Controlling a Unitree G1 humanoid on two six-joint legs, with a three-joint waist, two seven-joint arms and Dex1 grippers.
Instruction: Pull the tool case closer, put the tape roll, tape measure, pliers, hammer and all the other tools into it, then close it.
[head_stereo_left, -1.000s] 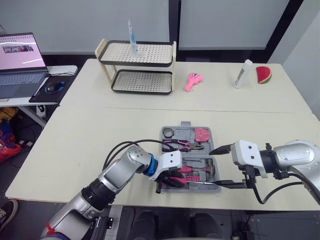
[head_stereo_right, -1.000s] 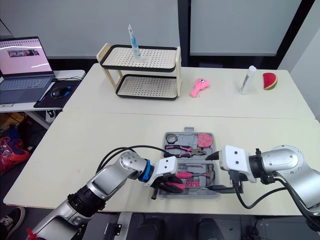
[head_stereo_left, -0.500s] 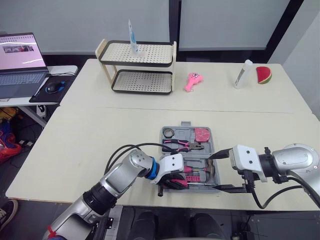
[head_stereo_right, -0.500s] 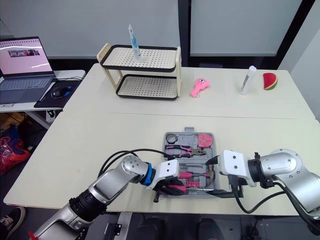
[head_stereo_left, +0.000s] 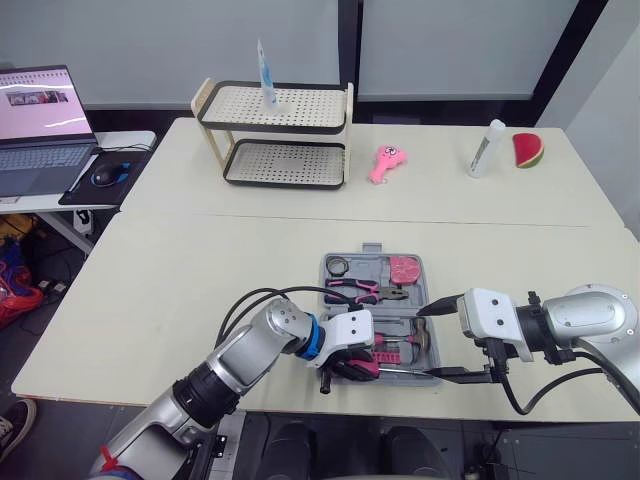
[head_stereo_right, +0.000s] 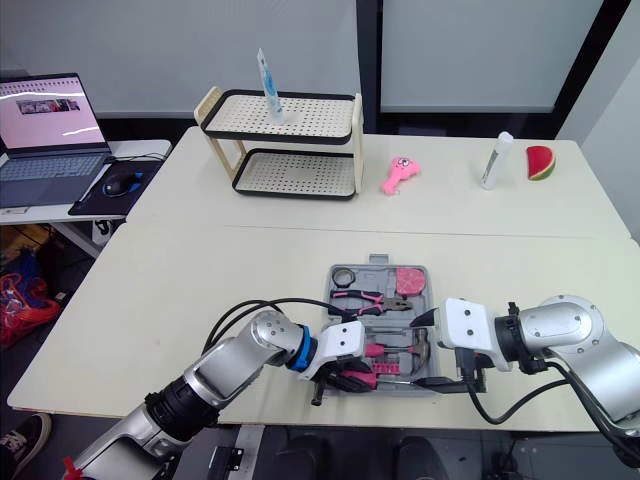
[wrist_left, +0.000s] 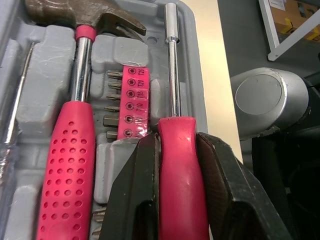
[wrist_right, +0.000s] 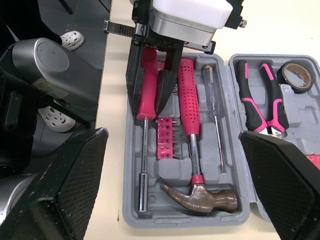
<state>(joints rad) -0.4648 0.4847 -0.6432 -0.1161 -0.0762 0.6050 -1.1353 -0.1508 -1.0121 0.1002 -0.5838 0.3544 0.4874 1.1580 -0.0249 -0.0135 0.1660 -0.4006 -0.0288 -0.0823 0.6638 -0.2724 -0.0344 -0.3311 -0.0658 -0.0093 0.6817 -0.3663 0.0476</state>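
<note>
The grey tool case (head_stereo_left: 372, 248) lies open near the table's front edge. In it are the tape roll (head_stereo_left: 338, 265), pink tape measure (head_stereo_left: 403, 268), pliers (head_stereo_left: 365, 291) and pink-handled hammer (head_stereo_left: 405, 338). My left gripper (head_stereo_left: 350, 362) is shut on a pink-handled driver (wrist_left: 182, 170), which lies in the case's nearest slot beside a bit holder (wrist_left: 131, 102) and the hammer (wrist_left: 70, 160). A thin screwdriver (wrist_right: 212, 115) lies past the hammer. My right gripper (head_stereo_left: 432, 342) stands wide open at the case's right end, with nothing between its fingers (wrist_right: 75, 175).
A two-tier rack (head_stereo_left: 275, 135) stands at the back of the table. Further right lie a pink toy (head_stereo_left: 382, 163), a white tube (head_stereo_left: 485, 148) and a watermelon slice (head_stereo_left: 527, 150). A laptop (head_stereo_left: 35, 120) sits on a side desk at the left.
My left gripper has shifted a little to the right along the case's near row, still holding the driver. The right gripper has stayed about where it was.
</note>
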